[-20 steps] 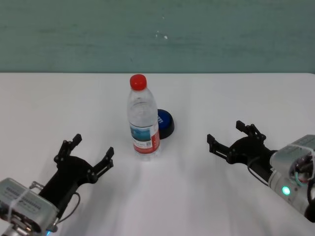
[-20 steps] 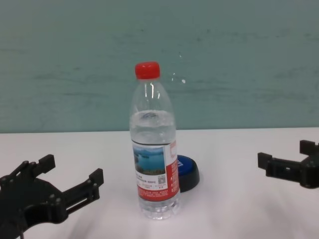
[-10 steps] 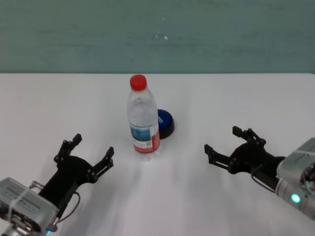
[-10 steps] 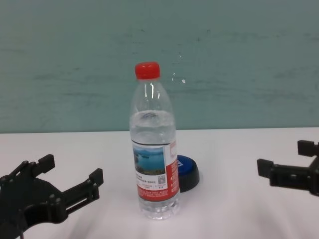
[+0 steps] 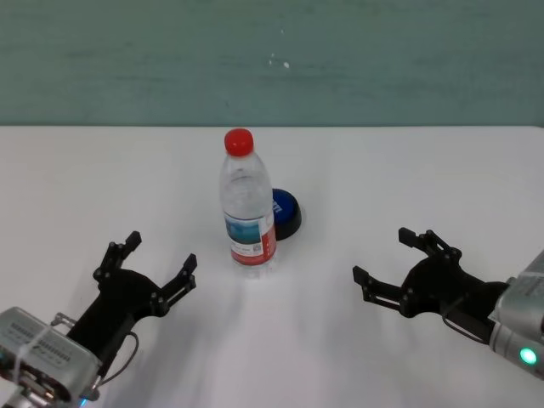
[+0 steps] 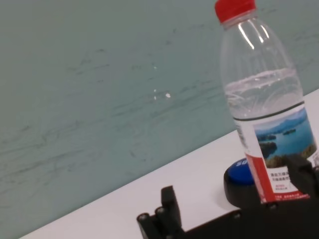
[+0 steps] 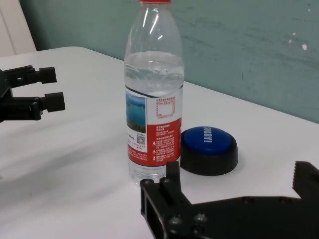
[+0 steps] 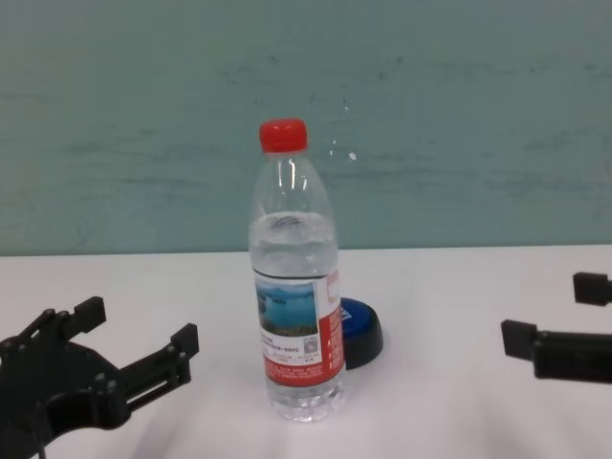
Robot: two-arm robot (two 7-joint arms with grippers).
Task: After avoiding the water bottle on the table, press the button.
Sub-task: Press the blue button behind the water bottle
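The water bottle (image 5: 247, 202) stands upright mid-table, clear with a red cap and a landscape label; it also shows in the chest view (image 8: 295, 287), the left wrist view (image 6: 264, 109) and the right wrist view (image 7: 153, 94). The blue button (image 5: 284, 212) sits just behind and to the right of the bottle, partly hidden by it in the chest view (image 8: 361, 328); it shows whole in the right wrist view (image 7: 208, 149). My right gripper (image 5: 387, 262) is open and empty, to the right of the bottle and nearer me. My left gripper (image 5: 158, 264) is open and empty at the near left.
The white table (image 5: 382, 170) runs back to a teal wall (image 5: 272, 59). Bare tabletop lies between my right gripper and the button.
My right gripper has drawn back toward me and risen slightly. The left arm, the bottle and the button have not moved.
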